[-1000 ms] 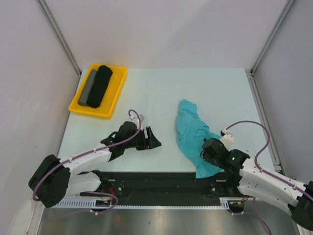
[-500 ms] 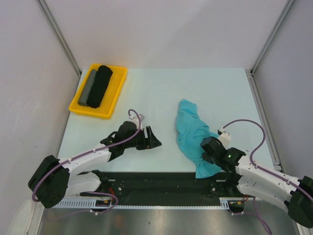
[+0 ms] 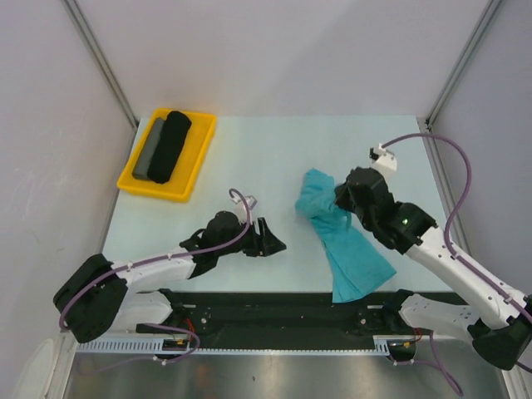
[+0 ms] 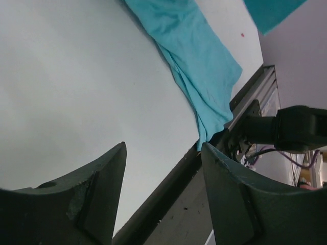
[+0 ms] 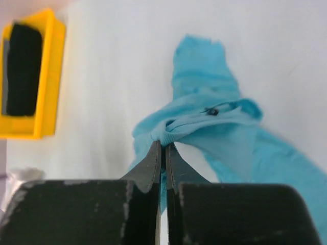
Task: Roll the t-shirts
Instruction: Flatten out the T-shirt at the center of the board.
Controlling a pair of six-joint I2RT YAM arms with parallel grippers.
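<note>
Although pinched at one spot, looks neither flattened nor rolled. Shows the teal t-shirt (image 3: 356,253) as a crumpled, twisted strip on the surface (image 3: 266,150), well to the right of the yellow tray (image 3: 156,193) and nearer the arm bases than the tray, its lower end reaching the dark rail at the near edge. Reads as the very start of the job: spreading flat, folding and rolling all left to do. Keeps a black roll (image 3: 170,145) and a thinner grey roll (image 3: 150,151) side by side inside the tray, apparently finished.

Reaches the right arm (image 3: 432,249) out over the shirt's far end, far to the right of the tray, with the wrist bent downward. Has the right jaws closed tight on a fold of fabric near the neck, a small dark tag just beside the pinch, and the cloth drawn up in a tent toward them.

Stretches the left arm (image 3: 158,270) low over the surface, nearer than the tray and between it and the shirt. Leaves the left jaws spread apart, gripping nothing, aimed toward the shirt but well clear of it.
</note>
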